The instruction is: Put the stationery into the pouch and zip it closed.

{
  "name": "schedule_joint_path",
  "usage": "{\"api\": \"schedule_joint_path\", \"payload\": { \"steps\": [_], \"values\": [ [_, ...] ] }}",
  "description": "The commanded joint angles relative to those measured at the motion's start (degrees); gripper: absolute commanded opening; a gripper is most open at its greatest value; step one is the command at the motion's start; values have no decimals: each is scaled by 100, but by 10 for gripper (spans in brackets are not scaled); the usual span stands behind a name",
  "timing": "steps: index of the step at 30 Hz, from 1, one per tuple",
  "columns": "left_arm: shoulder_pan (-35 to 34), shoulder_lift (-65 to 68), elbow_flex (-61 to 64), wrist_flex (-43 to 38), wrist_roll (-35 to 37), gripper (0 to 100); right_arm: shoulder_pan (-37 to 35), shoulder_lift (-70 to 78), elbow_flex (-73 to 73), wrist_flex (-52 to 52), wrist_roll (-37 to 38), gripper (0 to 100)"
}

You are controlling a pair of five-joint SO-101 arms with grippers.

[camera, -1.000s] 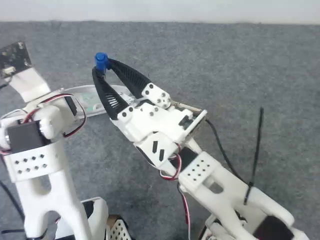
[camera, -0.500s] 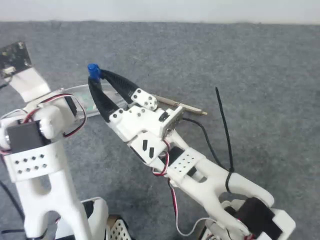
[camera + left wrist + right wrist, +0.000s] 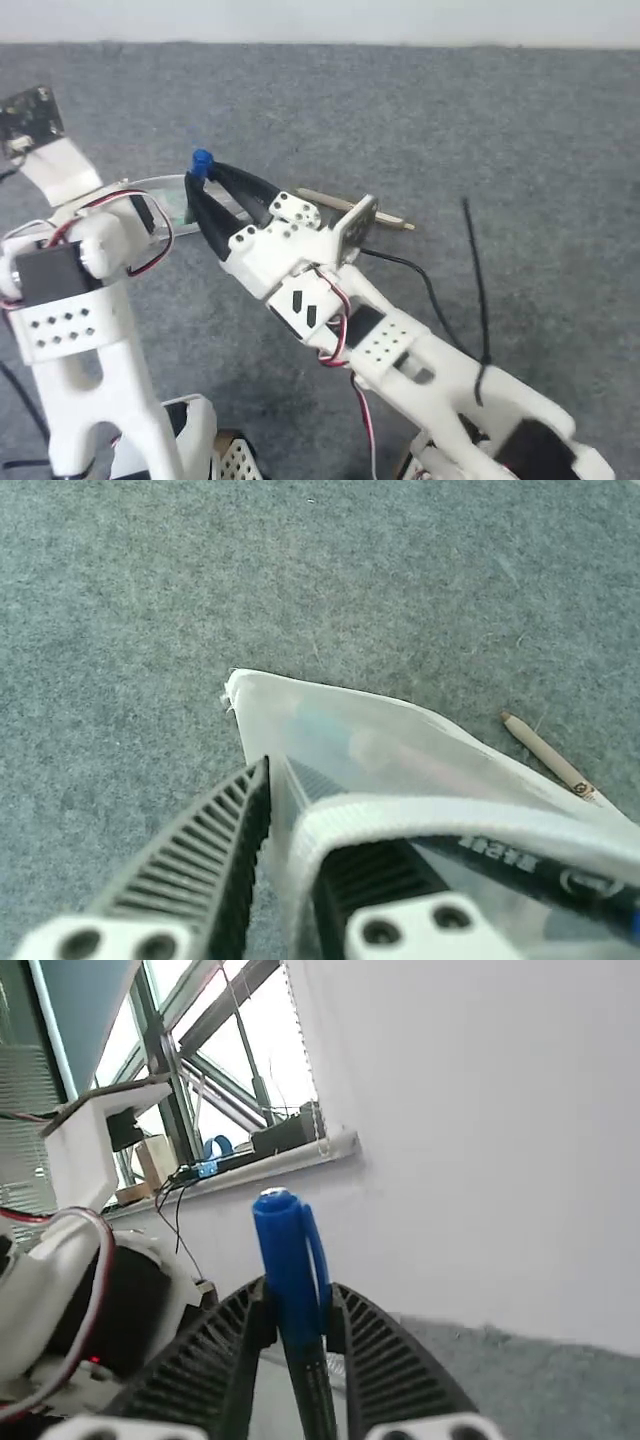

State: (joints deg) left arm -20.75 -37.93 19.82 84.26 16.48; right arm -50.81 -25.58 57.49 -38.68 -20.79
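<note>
**Pen.** The blue-capped pen (image 3: 290,1270) stood upright between the fingers of the right gripper (image 3: 295,1305), which was clamped on the lower part of the cap. In the high view the cap rose above the fingertips, with the pouch (image 3: 160,186) directly beneath them. The pen's lower end was hidden behind the fingers, so whether it had entered the pouch mouth could not be told.

**Pouch.** The left gripper (image 3: 275,772) was closed narrowly on one edge of the clear pouch, pinching its wall. The rest of the pouch ran away from the fingertips across the grey carpet (image 3: 520,130). Pale green and pinkish shapes showed through the wall just ahead of the fingertips. They appeared to be contents, but their identity could not be determined.

**Pencil.** A pencil (image 3: 545,752) lay on the carpet outside the pouch, past its far side and well apart from the left gripper.

**Progress.** Judged partway. At least one item seemed to be already inside and the pen was at the point of insertion. The pencil remained to be collected, and the zip had not yet been closed.
</note>
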Motion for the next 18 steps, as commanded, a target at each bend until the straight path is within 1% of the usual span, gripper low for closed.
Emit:
{"api": "schedule_joint_path", "payload": {
  "steps": [1, 3, 6, 12, 16, 18],
  "values": [
    [26, -9, -92, -229, 62, 12, 119, -866, -44, 1147, -519, 6],
    [18, -9, -92, -229, 62, 12, 110, -1112, -44, 1710, -484, 6],
    [18, -9, -92, -229, 62, 12, 110, -1323, -44, 2237, -308, 6],
    [18, -9, -84, -220, 62, 12, 40, -1349, -44, 2484, -18, 6],
    [18, 18, -84, -220, 62, 12, -277, -1349, -62, 2782, 396, 8],
    [18, 18, -84, -220, 62, 12, -400, -1349, -62, 2923, 589, 45]
  ]
}}
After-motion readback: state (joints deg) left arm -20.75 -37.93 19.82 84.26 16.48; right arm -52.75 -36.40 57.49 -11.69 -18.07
